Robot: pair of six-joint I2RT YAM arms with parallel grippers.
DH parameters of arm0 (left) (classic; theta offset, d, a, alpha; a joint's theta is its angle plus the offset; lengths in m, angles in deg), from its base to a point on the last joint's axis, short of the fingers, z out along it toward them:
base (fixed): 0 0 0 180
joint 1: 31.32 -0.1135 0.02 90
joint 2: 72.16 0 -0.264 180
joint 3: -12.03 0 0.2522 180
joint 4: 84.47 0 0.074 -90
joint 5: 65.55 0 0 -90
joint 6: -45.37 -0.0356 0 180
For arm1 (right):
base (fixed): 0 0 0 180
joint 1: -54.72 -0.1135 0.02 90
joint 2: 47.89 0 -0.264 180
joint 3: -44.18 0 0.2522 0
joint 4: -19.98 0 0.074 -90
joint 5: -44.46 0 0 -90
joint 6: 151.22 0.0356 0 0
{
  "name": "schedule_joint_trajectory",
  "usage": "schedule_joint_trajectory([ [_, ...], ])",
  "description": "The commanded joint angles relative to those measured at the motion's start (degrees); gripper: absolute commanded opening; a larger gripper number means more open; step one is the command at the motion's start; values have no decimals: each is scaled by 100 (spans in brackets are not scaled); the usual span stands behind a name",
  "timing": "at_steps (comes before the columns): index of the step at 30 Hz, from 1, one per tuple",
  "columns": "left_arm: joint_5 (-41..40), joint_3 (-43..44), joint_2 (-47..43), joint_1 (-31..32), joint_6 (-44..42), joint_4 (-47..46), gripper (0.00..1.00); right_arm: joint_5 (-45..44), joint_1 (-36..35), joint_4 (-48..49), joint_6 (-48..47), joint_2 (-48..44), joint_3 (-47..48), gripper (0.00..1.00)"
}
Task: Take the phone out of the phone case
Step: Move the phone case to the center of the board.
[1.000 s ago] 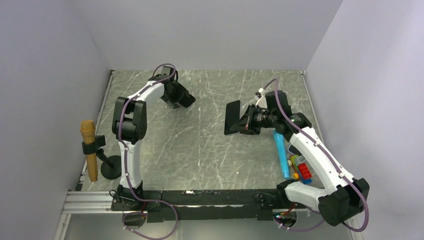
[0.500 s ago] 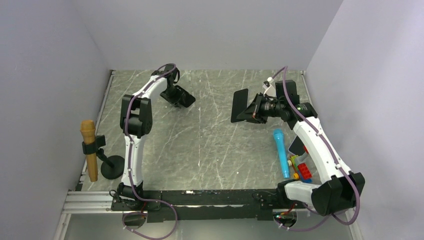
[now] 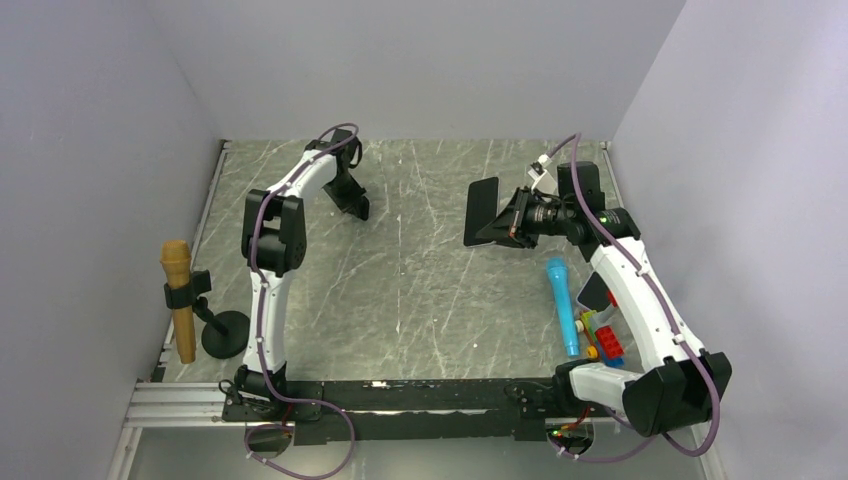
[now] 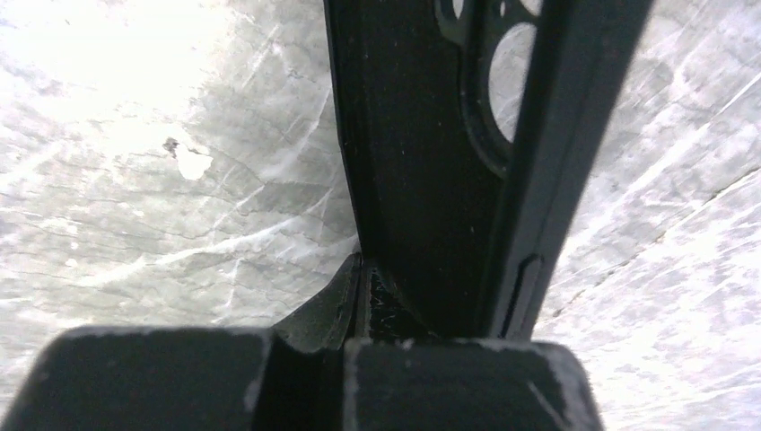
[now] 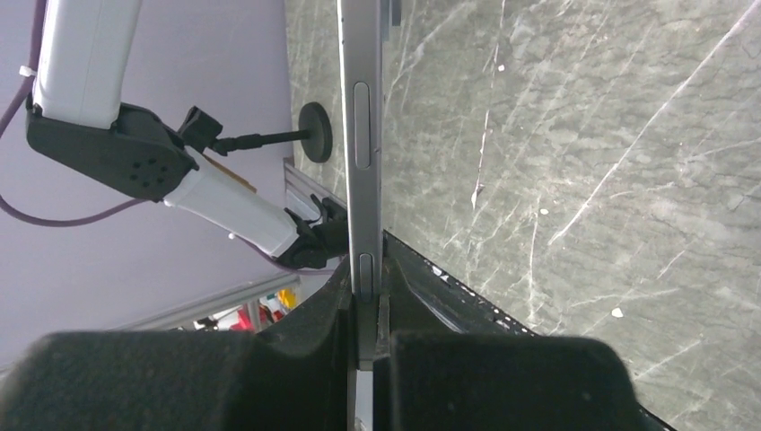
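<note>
The right gripper (image 5: 366, 305) pinches the phone (image 5: 359, 135) (long axis pointing straight away from it); the left gripper (image 4: 368, 310), well apart, clamps the empty phone case (image 4: 422, 180).

Soft even light; table (image 4: 99, 63) glare-washed; phone case (image 4: 413, 180) blurred, dim.

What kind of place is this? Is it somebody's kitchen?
No, most likely a robot test booth: two white-and-black robot arms bolted to a metal rail, plain pale walls boxing in a grey marble-patterned table, and a blue toy microphone.
</note>
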Motion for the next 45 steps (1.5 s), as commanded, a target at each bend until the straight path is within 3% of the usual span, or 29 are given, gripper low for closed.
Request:
schedule_joint_trajectory([
  [1,-854,-2,-376,-28,-1099,461,0,446,32,281,-21,-118,6,0],
  [7,-857,-1097,-1347,6,-1758,-274,0,291,31,715,250,-942,-823,0],
  [14,-331,-2067,-2139,6,-2291,-684,1,352,33,510,153,-1068,-885,0],
  [18,185,-2127,-2174,-15,-2636,-1164,43,418,36,300,-71,-1033,-812,0],
  [20,288,-1744,-1880,-32,-2526,-938,58,402,33,262,-77,-1040,-814,0],
  [22,319,-1287,-1586,-38,-2479,-803,64,419,33,259,-67,-1057,-784,0],
  [26,8,-535,-1007,-47,-2550,-581,56,357,32,-152,-358,-923,-419,0],
  [32,-231,513,-201,-55,-2576,184,55,418,32,-233,-483,-708,-43,0],
  [36,-275,250,-213,-80,-2367,98,53,444,45,-228,-501,-666,-94,0],
  [45,-87,476,213,-121,-2073,592,32,431,60,-138,-353,-771,-249,0],
])
